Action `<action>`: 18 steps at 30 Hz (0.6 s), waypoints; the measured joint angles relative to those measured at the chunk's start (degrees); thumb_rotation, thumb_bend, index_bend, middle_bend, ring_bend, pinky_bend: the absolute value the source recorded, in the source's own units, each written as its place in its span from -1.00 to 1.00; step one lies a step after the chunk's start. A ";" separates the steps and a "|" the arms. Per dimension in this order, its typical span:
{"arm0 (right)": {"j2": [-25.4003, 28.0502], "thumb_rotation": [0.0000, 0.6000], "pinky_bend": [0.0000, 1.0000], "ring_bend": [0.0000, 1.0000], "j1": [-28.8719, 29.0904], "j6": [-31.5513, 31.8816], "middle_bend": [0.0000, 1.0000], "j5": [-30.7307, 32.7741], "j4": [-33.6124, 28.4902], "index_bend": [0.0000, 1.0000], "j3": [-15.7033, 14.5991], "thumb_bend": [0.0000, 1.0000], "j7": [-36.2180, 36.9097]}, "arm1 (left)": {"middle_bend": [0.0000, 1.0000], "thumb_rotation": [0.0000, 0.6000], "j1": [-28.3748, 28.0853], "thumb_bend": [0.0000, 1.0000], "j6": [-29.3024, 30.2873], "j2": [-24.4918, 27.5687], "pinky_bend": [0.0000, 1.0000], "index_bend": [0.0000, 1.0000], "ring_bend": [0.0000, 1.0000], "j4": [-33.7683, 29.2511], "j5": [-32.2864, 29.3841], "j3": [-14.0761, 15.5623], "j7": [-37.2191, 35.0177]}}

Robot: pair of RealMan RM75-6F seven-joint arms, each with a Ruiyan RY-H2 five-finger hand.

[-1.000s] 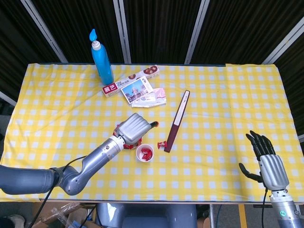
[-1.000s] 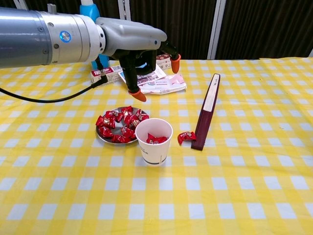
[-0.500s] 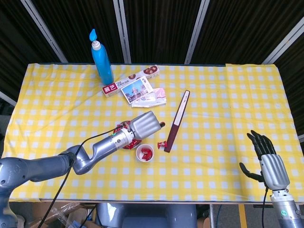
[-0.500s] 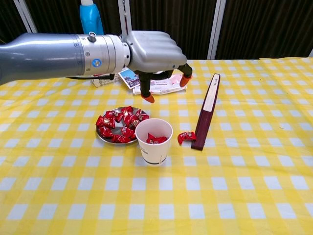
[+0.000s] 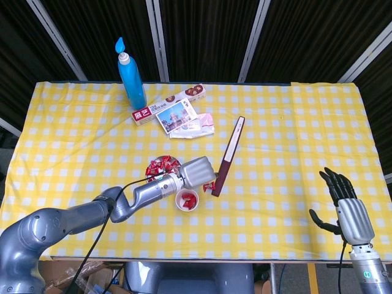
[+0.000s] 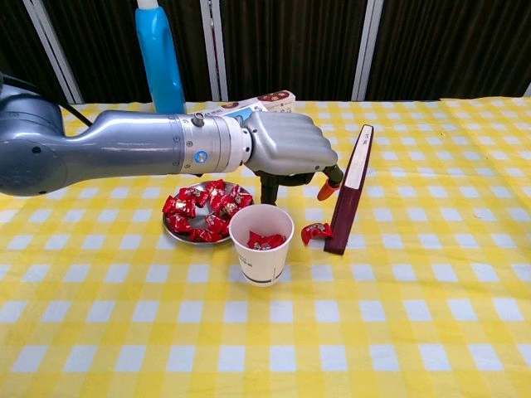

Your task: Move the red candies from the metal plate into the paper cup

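Observation:
Several red candies [image 5: 160, 166] [image 6: 203, 211] are piled on a small metal plate [image 6: 177, 236]. In front of it stands a white paper cup [image 5: 187, 198] [image 6: 261, 243] with a few red candies inside. One red candy [image 5: 210, 185] [image 6: 316, 232] lies loose on the cloth between the cup and a long dark-red box [image 5: 228, 156] [image 6: 350, 186]. My left hand [image 5: 197, 171] [image 6: 286, 149] hovers low just behind the cup, its fingers bent down and apart, and I see nothing in them. My right hand [image 5: 346, 208] is at the near right table edge with its fingers spread.
At the back left stand a blue bottle [image 5: 130, 76] [image 6: 161, 58], a biscuit box [image 5: 168, 104] and a postcard on pink packets [image 5: 184, 119]. My left forearm [image 6: 99, 153] stretches over the left of the yellow checked cloth.
My left hand has moved right and down, from above the plate to behind the cup near the dark-red box. My right hand has stayed put.

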 measured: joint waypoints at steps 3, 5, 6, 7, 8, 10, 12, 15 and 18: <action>0.04 1.00 -1.00 -1.00 0.02 -0.03 -1.00 -0.05 -0.06 -1.00 0.00 -0.22 0.18 | 0.70 1.00 -0.38 -0.69 -0.49 -1.15 0.89 -0.19 0.68 1.50 0.56 -0.15 -1.15; 0.05 1.00 -1.00 -1.00 0.02 0.05 -1.00 -0.14 -0.05 -1.00 0.01 -0.22 0.25 | 0.70 1.00 -0.56 -0.67 -0.79 -1.85 0.89 -0.19 0.68 2.26 0.79 -0.26 -1.82; 0.04 1.00 -1.00 -1.00 0.02 0.07 -1.00 -0.16 -0.05 -1.00 0.01 -0.22 0.30 | 0.70 1.00 -0.62 -0.66 -0.92 -2.09 0.89 -0.18 0.68 2.59 0.90 -0.27 -1.95; 0.05 1.00 -1.00 -1.00 0.01 0.09 -1.00 -0.19 -0.05 -1.00 0.00 -0.22 0.36 | 0.70 1.00 -0.67 -0.65 -1.05 -2.33 0.89 -0.18 0.68 2.91 1.01 -0.27 -2.08; 0.06 1.00 -1.00 -1.00 0.01 0.09 -1.00 -0.22 -0.06 -1.00 -0.01 -0.22 0.41 | 0.70 1.00 -0.75 -0.65 -1.26 -2.67 0.89 -0.17 0.68 3.35 1.17 -0.25 -2.29; 0.07 1.00 -1.00 -1.00 0.02 0.10 -1.00 -0.32 -0.09 -1.00 -0.04 -0.22 0.54 | 0.70 1.00 -0.84 -0.65 -1.50 -3.17 0.89 -0.16 0.68 3.96 1.37 -0.23 -2.61; 0.08 1.00 -1.00 -1.00 0.01 0.17 -1.00 -0.44 -0.12 -1.00 -0.06 -0.22 0.58 | 0.70 1.00 -0.94 -0.64 -1.67 -3.76 0.89 -0.15 0.68 4.61 1.54 -0.27 -2.96; 0.10 1.00 -1.00 -1.00 0.00 0.19 -1.00 -0.43 -0.17 -1.00 -0.06 -0.22 0.68 | 0.70 1.00 -1.13 -0.62 -1.87 -4.79 0.89 -0.13 0.68 5.69 1.71 -0.47 -3.53; 0.11 1.00 -1.00 -1.00 0.02 0.21 -1.00 -0.45 -0.22 -1.00 -0.03 -0.23 0.82 | 0.70 1.00 -1.32 -0.61 -2.17 -5.65 0.89 -0.11 0.68 6.51 1.99 -0.53 -4.05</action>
